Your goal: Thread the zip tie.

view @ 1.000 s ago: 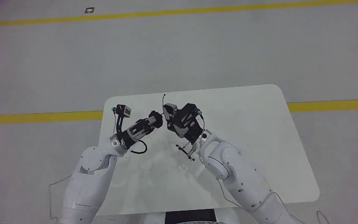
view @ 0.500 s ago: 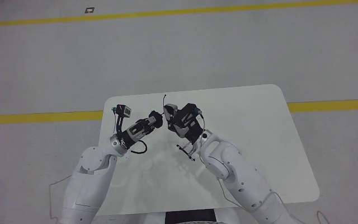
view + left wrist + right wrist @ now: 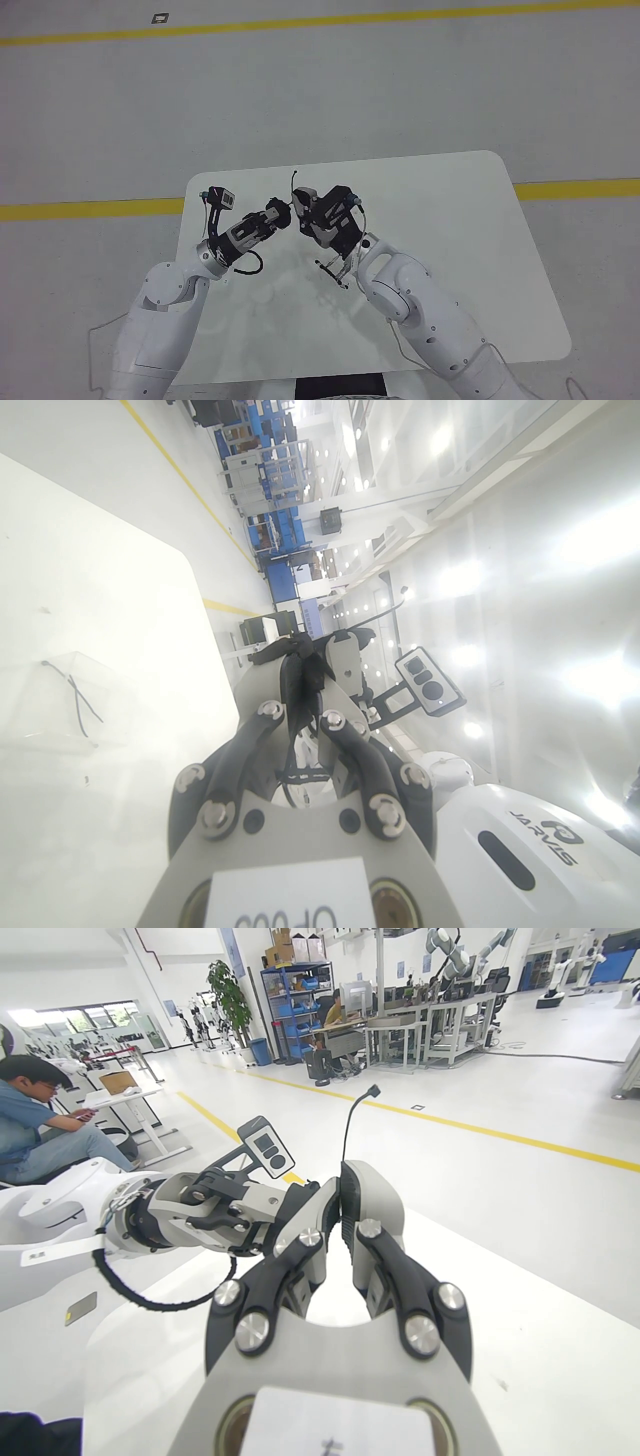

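The bench carries little that matters here; the work hangs in the air above its left half, toward the far edge, where the 2 arms meet tip to tip.

Your right hand is clamped on the zip tie, pads pressed together on its lower part. Your left hand is also closed, with its tips touching the right hand's fingertips on the side facing the bench's left edge. You cannot tell from here whether it pinches any of the tie.

A clear tray with spare ties lies on the bench's left half, closer to the near edge than the hands are.

The relation to watch is the strap's long axis. It rises from the right pads, up and toward the far edge, curving slightly, and ends free in the head, clear of both hands. The left hand sits at the gripped base, not at the head, so I judge that threading needs that gap along the strap closed.
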You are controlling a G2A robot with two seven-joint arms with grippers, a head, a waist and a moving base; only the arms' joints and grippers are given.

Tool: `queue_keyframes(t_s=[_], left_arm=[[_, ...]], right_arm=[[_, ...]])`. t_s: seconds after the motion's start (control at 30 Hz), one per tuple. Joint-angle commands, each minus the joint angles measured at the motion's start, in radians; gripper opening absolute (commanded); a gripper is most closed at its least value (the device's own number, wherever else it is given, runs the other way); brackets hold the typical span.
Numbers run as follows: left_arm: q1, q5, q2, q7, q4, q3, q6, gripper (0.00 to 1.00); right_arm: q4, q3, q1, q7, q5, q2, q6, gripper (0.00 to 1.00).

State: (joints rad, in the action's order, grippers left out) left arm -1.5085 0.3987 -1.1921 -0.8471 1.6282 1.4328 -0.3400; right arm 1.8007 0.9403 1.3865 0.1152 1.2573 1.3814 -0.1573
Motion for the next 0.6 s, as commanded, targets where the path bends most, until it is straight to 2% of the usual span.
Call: queue_keyframes(t_s=[0.0,0.5,0.53,0.57], left_arm=[[0.000,0.000,0.000,0.000,0.000,0.000,0.000,0.00],[0.000,0.000,0.000,0.000,0.000,0.000,0.000,0.00],[0.000,0.000,0.000,0.000,0.000,0.000,0.000,0.00],[0.000,0.000,0.000,0.000,0.000,0.000,0.000,0.00]], right_arm=[[-0.006,-0.003,-0.003,-0.002,-0.002,0.001,0.001,0.00],[-0.008,0.001,0.004,0.006,-0.004,0.000,0.001,0.00],[-0.007,0.002,0.005,0.007,-0.003,0.000,0.002,0.10],[-0.007,0.002,0.005,0.008,-0.002,0.000,0.002,0.34]])
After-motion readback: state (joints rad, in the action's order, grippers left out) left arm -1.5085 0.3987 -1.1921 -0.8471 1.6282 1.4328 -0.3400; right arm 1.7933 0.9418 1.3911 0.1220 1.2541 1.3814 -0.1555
